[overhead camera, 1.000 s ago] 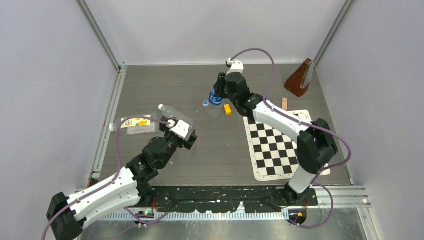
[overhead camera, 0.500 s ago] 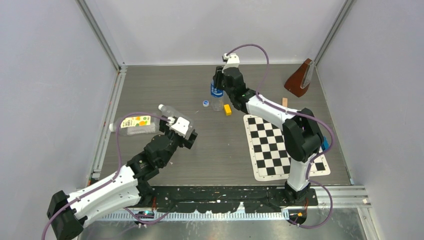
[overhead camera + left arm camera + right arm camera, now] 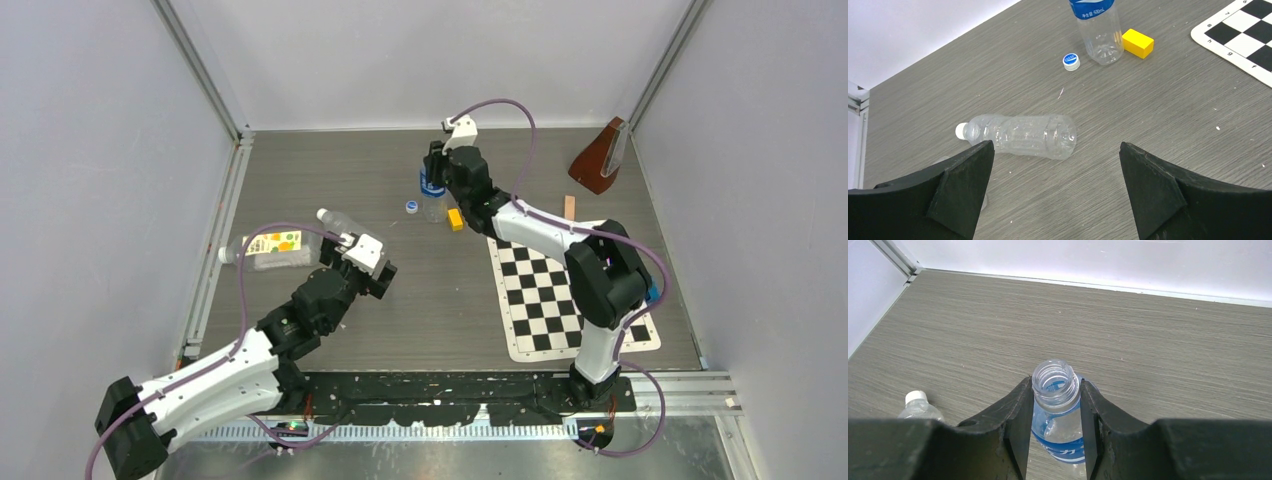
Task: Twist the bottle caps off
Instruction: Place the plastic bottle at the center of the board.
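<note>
A small blue-labelled bottle point(image 3: 432, 198) stands upright at the back middle of the table. My right gripper point(image 3: 436, 166) is shut on its neck, and its threaded mouth point(image 3: 1055, 379) is bare, with no cap on it. A loose blue-and-white cap point(image 3: 411, 207) lies on the table just left of this bottle. A slim unlabelled bottle point(image 3: 1023, 135) lies on its side with a white cap point(image 3: 962, 130) on it. My left gripper point(image 3: 1054, 147) hangs open just short of it, holding nothing. A wider bottle with a yellow-orange label point(image 3: 268, 250) lies at the left.
A yellow block point(image 3: 456, 219) sits right beside the upright bottle. A chessboard mat point(image 3: 560, 290) covers the right side, with a small blue block point(image 3: 652, 290) at its right edge. A brown wedge-shaped object point(image 3: 600, 158) and a small wooden piece point(image 3: 570, 207) lie at the back right.
My right gripper has carried the blue-labelled bottle a little farther back, and it now stands more upright. The left arm has barely moved.
</note>
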`<state>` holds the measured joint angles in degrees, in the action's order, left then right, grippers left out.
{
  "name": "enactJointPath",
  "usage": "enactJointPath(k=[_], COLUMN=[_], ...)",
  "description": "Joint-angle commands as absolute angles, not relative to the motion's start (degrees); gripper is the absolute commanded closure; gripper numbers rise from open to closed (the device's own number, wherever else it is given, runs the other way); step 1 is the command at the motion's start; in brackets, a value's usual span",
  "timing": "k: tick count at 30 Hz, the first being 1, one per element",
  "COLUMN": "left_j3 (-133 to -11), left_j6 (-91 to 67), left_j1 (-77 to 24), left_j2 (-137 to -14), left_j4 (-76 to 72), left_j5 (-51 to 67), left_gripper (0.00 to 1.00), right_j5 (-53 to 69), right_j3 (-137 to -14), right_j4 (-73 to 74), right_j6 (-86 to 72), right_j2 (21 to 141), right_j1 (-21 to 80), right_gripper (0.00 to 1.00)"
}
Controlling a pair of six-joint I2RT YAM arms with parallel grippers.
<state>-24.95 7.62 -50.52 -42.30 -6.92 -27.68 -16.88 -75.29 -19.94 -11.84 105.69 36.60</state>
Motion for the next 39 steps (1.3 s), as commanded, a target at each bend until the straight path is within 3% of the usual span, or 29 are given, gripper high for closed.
enactJointPath(k=[1,5,12,25,27,30,39], left_j3=[-27.08,-27.15,-26.82,-26.54,-26.54,-26.39,-25.93], left_j6=[7.20,7.42,7.73,7.71,7.73,7.35,6.67], left_j1=[-50.62,-50.62,-50.62,-50.62,-50.62,-50.62,-50.62], left_j2=[-42.58,-42.86,-42.21,-41.76,-41.79,-41.66,-41.31], left_j4=[-8.94,-9.13,-9.40,-9.32,-9.28,-9.53,-9.91], left_j5=[-28.48,-28.52,-29.40,-29.21,-29.10,-29.29,-29.40], left_gripper=[0.00,0.00,0.00,0.00,0.00,0.00,0.00], right_j5=[-18.89,-20.69,-26.28,-28.65,-28.54,-28.20,-28.81], right_j3=[-70.87,-68.99,-64.81,-61.67,-61.35,-61.23,-60.66], right_j4=[-22.83,-29.20,-44.67,-52.20,-51.78,-49.35,-46.17], right_j6=[-11.24,-12.30,-9.39,-5.98,-6.35,-7.18,-8.59], right_j2=[103.58,104.70,108.20,109.44,109.10,108.45,106.50], right_j1=[37.17,37.37,38.80,41.01,41.16,41.21,41.18], right_gripper=[0.83,0.89,0.89,0.87,0.80,0.56,0.33])
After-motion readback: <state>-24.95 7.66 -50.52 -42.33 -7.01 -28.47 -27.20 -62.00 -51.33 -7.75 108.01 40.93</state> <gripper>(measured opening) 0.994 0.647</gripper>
